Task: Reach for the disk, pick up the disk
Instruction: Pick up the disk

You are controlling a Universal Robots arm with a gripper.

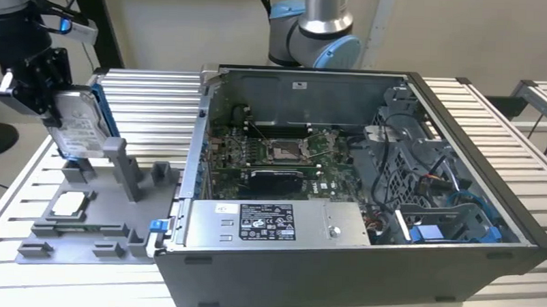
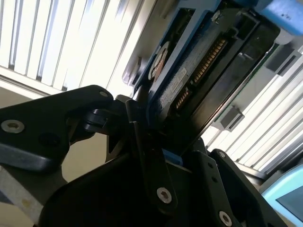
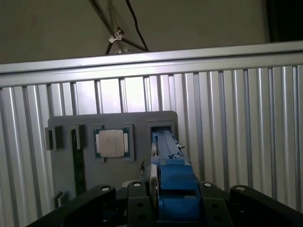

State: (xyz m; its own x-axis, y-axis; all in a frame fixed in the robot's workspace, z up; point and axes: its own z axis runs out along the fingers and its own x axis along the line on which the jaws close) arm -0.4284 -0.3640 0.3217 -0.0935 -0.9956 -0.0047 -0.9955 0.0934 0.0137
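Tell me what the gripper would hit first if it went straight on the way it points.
The gripper, shut on the disk, points down at the grey fixture. The disk's leading edge would likely meet the fixture's slot first, directly below it; whether a gap separates them I cannot tell.

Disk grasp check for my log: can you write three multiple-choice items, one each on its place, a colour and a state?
1. Where is the disk?
A in the open case
B over the grey tray, at the exterior view's left
C on the floor

2. Its bracket is:
A red
B blue
C yellow

3. The disk is:
A lying flat, untouched
B tipped over
C upright, clamped by the jaws

Key:
1 B, it stands above the tray in the exterior view.
2 B, blue shows in both wrist views.
3 C, the jaws sit against both its faces in the second wrist view.
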